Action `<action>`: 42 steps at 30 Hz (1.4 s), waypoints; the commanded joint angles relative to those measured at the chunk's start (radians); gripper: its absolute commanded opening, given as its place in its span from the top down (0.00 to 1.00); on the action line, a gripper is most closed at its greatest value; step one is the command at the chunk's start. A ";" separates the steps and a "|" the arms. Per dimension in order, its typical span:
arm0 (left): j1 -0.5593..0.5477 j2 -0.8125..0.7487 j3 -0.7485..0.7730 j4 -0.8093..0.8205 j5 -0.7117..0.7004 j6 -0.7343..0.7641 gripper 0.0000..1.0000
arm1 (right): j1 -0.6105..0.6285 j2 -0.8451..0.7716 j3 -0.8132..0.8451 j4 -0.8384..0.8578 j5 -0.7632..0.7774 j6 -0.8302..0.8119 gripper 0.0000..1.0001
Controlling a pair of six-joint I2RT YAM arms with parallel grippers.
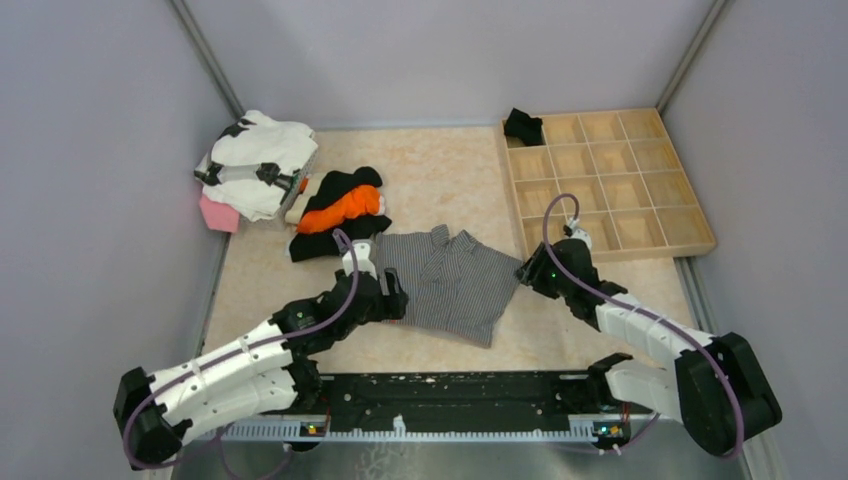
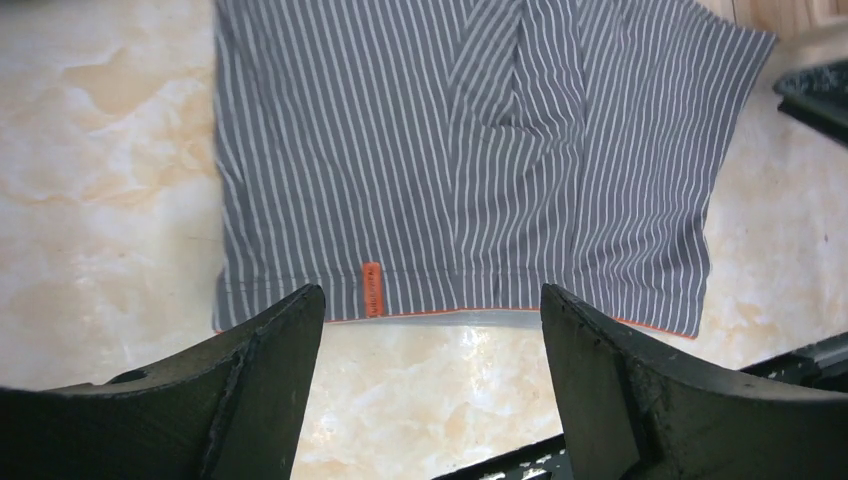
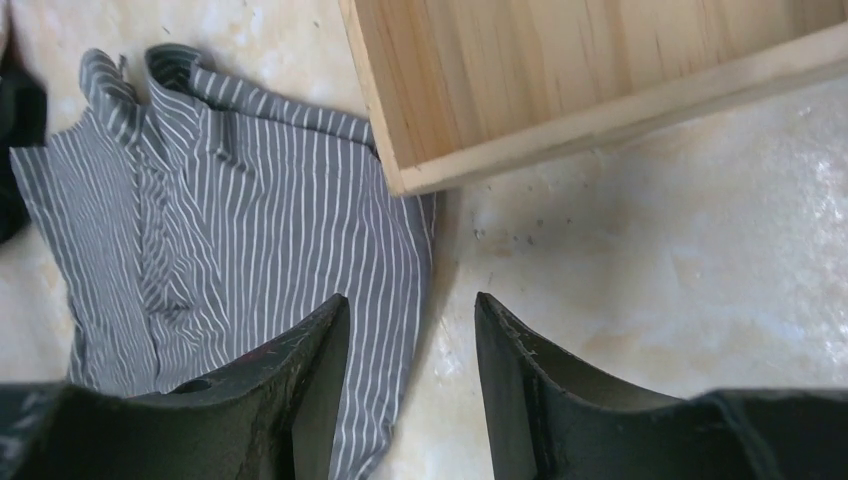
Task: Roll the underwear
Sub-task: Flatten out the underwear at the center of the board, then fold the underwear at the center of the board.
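Observation:
The grey striped underwear (image 1: pixel 450 280) lies spread flat in the middle of the table. My left gripper (image 1: pixel 395 297) stands at its left edge, jaws wide open. In the left wrist view the left gripper (image 2: pixel 432 300) hangs over bare table just short of the orange-trimmed hem of the underwear (image 2: pixel 460 160). My right gripper (image 1: pixel 528 270) stands open at the cloth's right edge. In the right wrist view the right gripper (image 3: pixel 412 305) straddles that edge of the underwear (image 3: pixel 230 200) and grips nothing. The black underwear (image 1: pixel 522 125) sits bunched in the tray's far-left compartment.
A wooden tray (image 1: pixel 610 180) with several compartments stands at the right; its near corner (image 3: pixel 560 80) is close to my right gripper. A black and orange clothes pile (image 1: pixel 340 212), a white garment heap (image 1: pixel 255 160) and a pink item (image 1: pixel 218 213) lie at the back left.

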 commanded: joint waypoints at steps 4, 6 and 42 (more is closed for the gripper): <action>-0.108 0.078 0.003 0.171 -0.041 -0.035 0.16 | -0.038 0.076 -0.042 0.273 -0.009 0.056 0.56; -0.120 0.090 0.001 0.185 -0.034 -0.031 0.17 | -0.043 0.103 -0.034 0.288 -0.011 0.065 0.59; -0.531 0.781 0.437 0.256 -0.151 0.217 0.19 | -0.049 0.015 -0.138 0.244 -0.034 0.078 1.00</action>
